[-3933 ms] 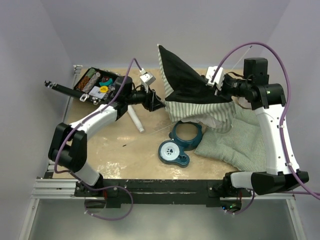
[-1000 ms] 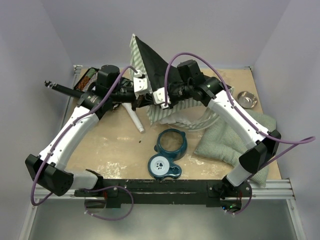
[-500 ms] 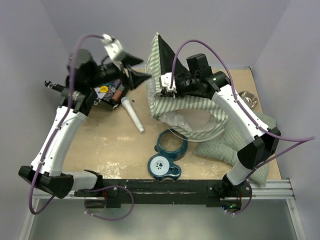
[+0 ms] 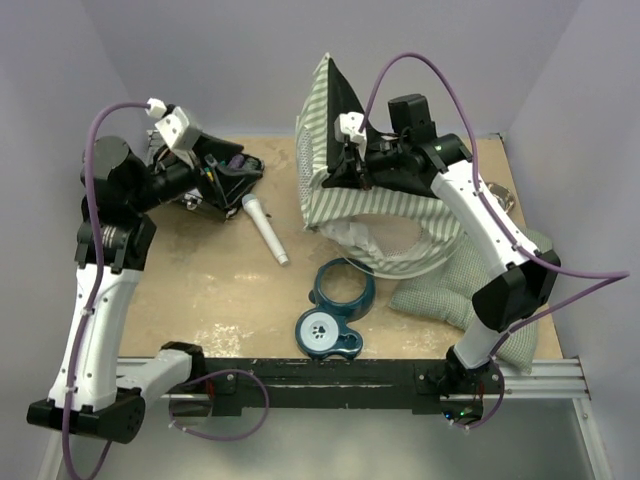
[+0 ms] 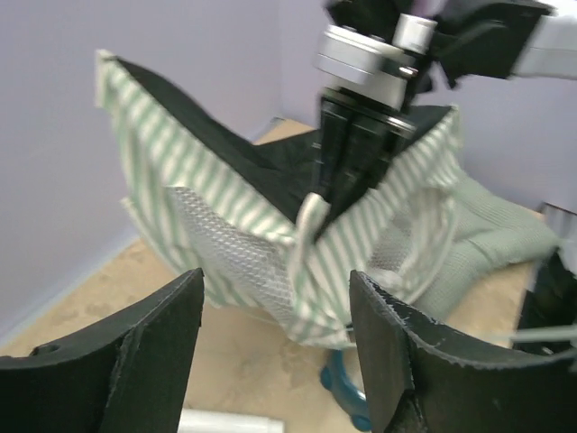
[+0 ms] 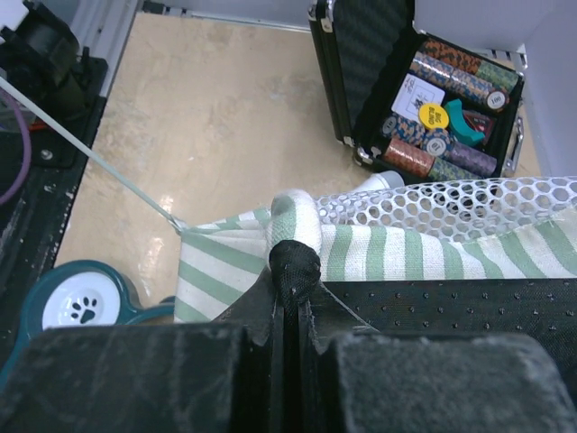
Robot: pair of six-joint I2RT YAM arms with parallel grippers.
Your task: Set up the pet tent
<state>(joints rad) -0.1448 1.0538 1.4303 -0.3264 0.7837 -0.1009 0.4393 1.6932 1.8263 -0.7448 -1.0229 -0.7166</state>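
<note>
One tent (image 4: 345, 212), striped green and white with a black panel, up off the table (image 4: 200, 290) near the far edge, right of centre. Pinched at a striped hem by the right gripper (image 4: 338, 172), jaws clenched tight on the fabric with a black fold squeezed between them. White mesh just beside the pinch. One thin white pole (image 6: 90, 153) slanting from that corner of the fabric toward the near edge.

One left gripper (image 4: 243, 170), released and wide apart, grasping nothing, hovering by the far left corner and facing the tent, well apart from it.

Around and in the way:
- One black case (image 6: 415, 90) at the far left corner, lid open, rows of coloured chips inside; largely covered from above by the left gripper.
- One white tube (image 4: 265, 230) flat on the table between case and tent, angled toward the near edge.
- One teal stand (image 4: 335, 305) with two rings, close to the tent's lower edge on the near side; one paw-print bowl (image 4: 320, 330) seated in the ring closer to the near edge.
- One green checked cushion (image 4: 450, 285) toward the right edge, lying rumpled, tucked against the tent's right side and crossed by the right arm.
- One metal bowl (image 4: 505, 198) near the right edge, mostly hidden behind the right arm.

Two grippers in all: one clamped on cloth, one slack.
</note>
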